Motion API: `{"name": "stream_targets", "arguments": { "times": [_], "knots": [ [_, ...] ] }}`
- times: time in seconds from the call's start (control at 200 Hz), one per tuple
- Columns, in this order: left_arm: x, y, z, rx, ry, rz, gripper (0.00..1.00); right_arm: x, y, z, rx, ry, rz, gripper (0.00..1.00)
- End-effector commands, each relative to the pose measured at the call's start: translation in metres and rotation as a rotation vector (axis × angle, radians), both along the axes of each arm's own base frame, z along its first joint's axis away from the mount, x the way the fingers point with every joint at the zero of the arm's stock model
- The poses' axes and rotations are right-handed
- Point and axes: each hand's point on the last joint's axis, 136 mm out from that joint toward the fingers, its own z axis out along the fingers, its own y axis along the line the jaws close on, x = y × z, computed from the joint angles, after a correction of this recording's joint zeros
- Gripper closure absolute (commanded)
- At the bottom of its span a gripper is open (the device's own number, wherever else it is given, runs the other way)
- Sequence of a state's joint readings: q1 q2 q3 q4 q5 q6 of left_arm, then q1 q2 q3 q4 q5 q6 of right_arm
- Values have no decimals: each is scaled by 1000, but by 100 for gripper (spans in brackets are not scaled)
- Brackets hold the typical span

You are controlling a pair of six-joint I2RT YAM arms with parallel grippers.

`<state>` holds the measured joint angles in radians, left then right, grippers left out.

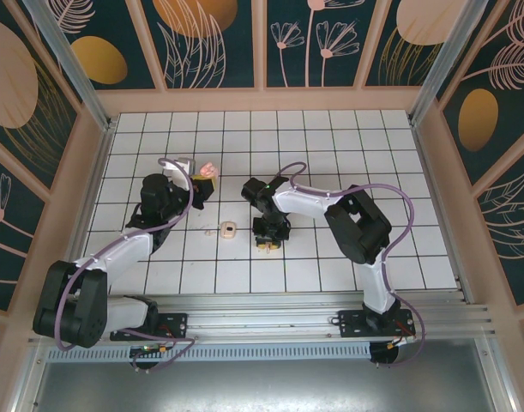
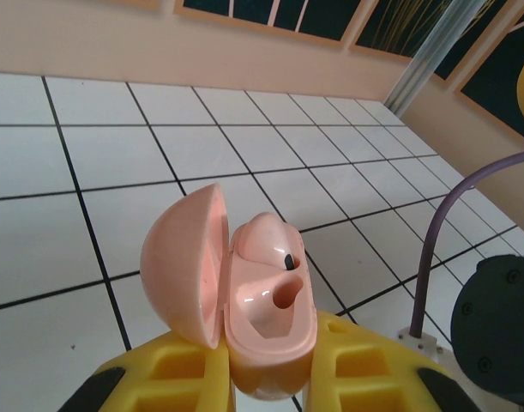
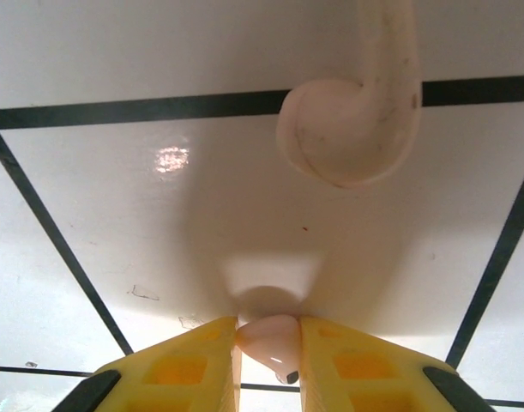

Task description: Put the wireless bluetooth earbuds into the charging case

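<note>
Gripping on both sides.
Left jaws clamped on charging case [image 2: 262, 318] (lid open, one earbud [image 2: 274, 245] seated); right jaws pinch second earbud [image 3: 270, 339] low over counter [image 3: 116, 215].

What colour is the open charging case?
Pale pink all over, lid and base; the charging case shows best in the left wrist view.

- The charging case [image 2: 244, 300] is smooth pale pink plastic, glossy inside, with bright highlights in its open socket. The lid's outer shell looks more satin.
- The seated earbud [image 2: 266, 239] is the same smooth pink plastic.
- The pinched earbud [image 3: 270, 336] is smooth, faintly glossy pale plastic.
- The fingers [image 2: 364, 369] of the left gripper [image 2: 262, 369] and the fingers [image 3: 193, 360] of the right gripper [image 3: 268, 343] are matt yellow moulded plastic.
- The floor tiles [image 3: 159, 215] are glossy white and mirror a light.
- The cable [image 2: 433, 249] has a smooth purple sheath.
- The rail [image 1: 270, 302] is bare dull metal.
</note>
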<state>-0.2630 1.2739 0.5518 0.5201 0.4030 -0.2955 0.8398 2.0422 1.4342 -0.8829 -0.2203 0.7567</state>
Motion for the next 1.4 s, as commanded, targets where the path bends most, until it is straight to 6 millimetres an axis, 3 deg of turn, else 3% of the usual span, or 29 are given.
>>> {"name": "stream_targets", "arguments": {
  "times": [0.0,0.17,0.285,0.541,0.731,0.931,1.176,1.396],
  "knots": [
    [-8,-3,4,-3,-43,-28,89,23,-1,6,19,-142,-16,78],
    [-20,-12,11,-31,-96,-107,89,35,-1,27,86,-251,-49,78],
    [-30,-20,16,-55,-143,-170,89,47,0,51,149,-353,-57,78],
    [-67,-49,25,-44,-285,-401,88,67,1,128,307,-632,11,78],
    [-78,-68,24,-14,-318,-506,89,75,3,190,394,-830,120,78],
    [-88,-82,23,57,-369,-603,88,71,7,235,465,-945,192,79],
    [-88,-87,17,105,-367,-647,89,50,26,268,536,-1018,321,79],
    [-88,-90,22,104,-373,-656,89,45,46,271,553,-1023,397,79]
  ]
}}
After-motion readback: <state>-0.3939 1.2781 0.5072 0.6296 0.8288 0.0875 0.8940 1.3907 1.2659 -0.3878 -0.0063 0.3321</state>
